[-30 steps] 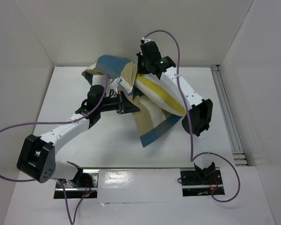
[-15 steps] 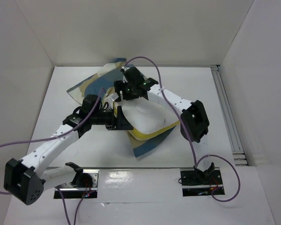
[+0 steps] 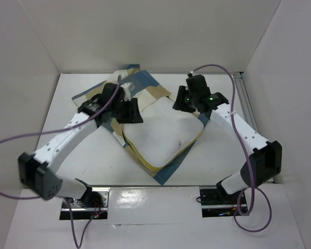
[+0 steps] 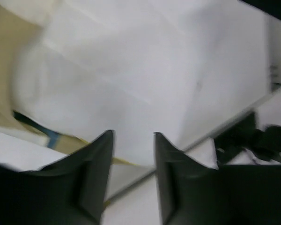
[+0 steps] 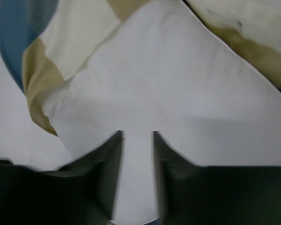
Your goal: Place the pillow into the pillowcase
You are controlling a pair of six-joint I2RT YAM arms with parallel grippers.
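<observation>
The large, plump white rectangular pillow with a yellow piped edge [image 3: 163,132] lies flat on the white worktop [image 3: 88,155]. It rests on top of the thin blue, tan and cream checked fabric pillowcase [image 3: 140,85] rather than plainly inside it. The case spreads out past the pillow's far-left side, and a blue strip of it shows along the pillow's near-right edge. Whether the pillow's far end is tucked into the case's mouth cannot be told.

Only the top view shows this whole layout, with the two arms apart over the pillow's far side. The left wrist view is blurred. It shows the pillow [image 4: 131,70] as a broad white surface, with tan cloth of the pillowcase [image 4: 4,93] at the pillow's edge and a sliver of blue beside its yellow edge. The right wrist view shows a pillow [image 5: 178,84] corner with checked pillowcase [image 5: 61,42] cloth bunched against it.

The left tool [image 3: 128,110] sits at the pillow's far-left corner. In its own view the left tool [image 4: 133,136] has its jaws parted, with nothing between them. The right tool [image 3: 180,102] is at the pillow's far-right corner. Seen from its wrist, the right tool [image 5: 136,133] stands well above the pillow's surface, jaws slightly apart, with no fabric visibly pinched.
</observation>
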